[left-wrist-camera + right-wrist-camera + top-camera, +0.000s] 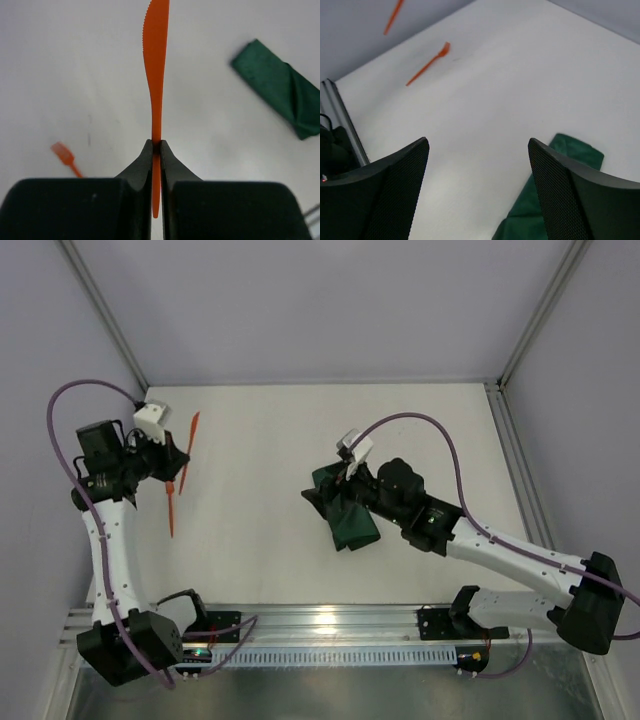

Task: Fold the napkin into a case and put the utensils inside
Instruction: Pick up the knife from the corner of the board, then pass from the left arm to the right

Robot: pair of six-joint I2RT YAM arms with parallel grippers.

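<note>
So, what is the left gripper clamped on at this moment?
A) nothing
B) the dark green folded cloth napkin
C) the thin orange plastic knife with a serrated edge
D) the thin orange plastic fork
C: in the left wrist view the left gripper is shut on the thin orange plastic knife, while the orange plastic fork lies apart on the table.

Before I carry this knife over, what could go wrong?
The left hand pinches the knife near its middle, so the long blade may swing or slip in transit. The right hand hangs open over the case, not gripping it, so it could slide or unfold when the knife pushes in.
</note>
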